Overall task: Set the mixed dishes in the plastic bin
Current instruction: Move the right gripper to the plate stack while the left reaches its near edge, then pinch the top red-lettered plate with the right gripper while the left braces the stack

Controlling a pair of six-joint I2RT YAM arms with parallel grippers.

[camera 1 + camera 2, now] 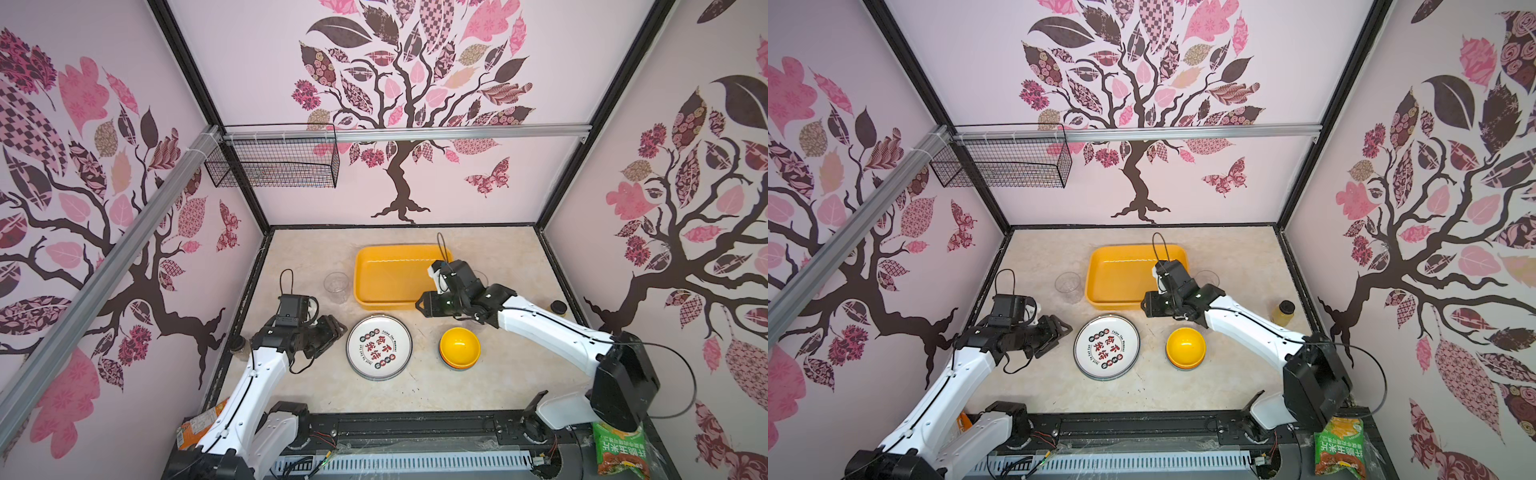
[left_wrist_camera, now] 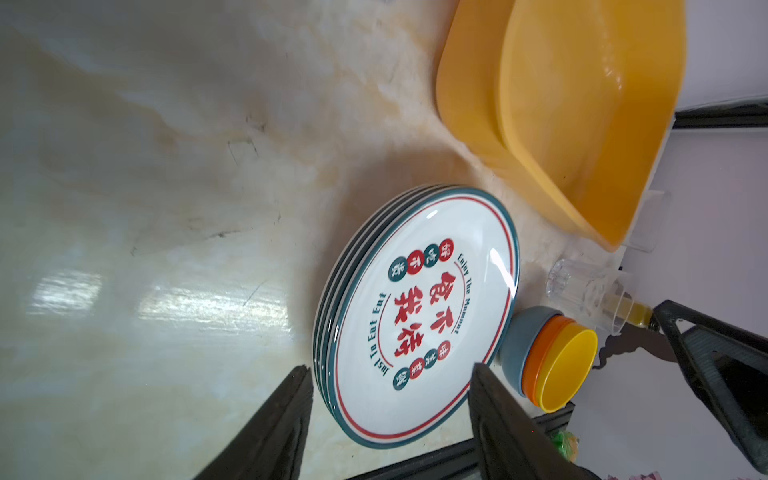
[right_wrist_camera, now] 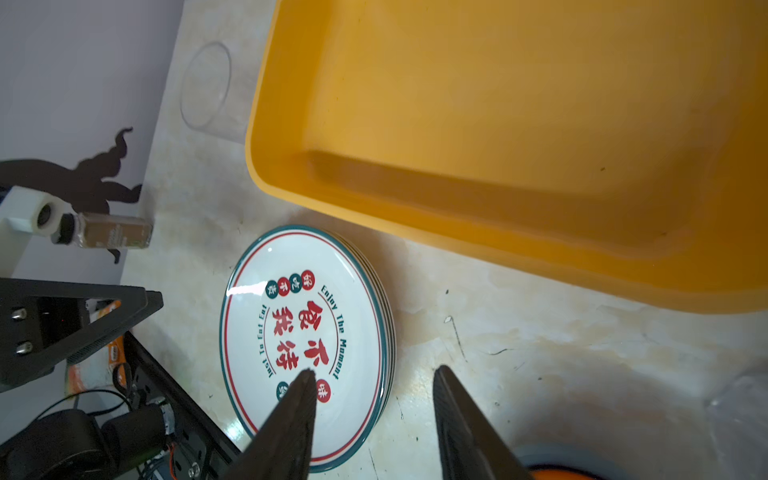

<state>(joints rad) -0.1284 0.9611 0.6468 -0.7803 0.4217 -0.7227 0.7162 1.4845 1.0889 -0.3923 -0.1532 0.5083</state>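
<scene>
The yellow plastic bin [image 1: 376, 276] stands at the back middle of the table, its floor bare. In front of it lies a stack of white plates [image 1: 379, 352] with dark rims and red characters. To their right sit nested bowls [image 1: 460, 347], yellow on top, over orange and blue [image 2: 513, 349]. One clear tumbler [image 1: 336, 286] stands left of the bin, another [image 1: 1207, 277] right of it, partly behind my right arm. My left gripper [image 2: 391, 367] is open, just left of the plates [image 2: 415, 316]. My right gripper [image 3: 374, 369] is open, above the plates' far right edge [image 3: 303, 332], by the bin's front wall [image 3: 478, 224].
An amber black-capped bottle [image 1: 1283, 312] stands near the right wall, and a second bottle [image 3: 108, 237] by the left wall. Snack bags lie at the front corners, green [image 1: 619, 453] and orange [image 1: 199, 428]. A black wire basket [image 1: 274, 160] hangs high at the back left.
</scene>
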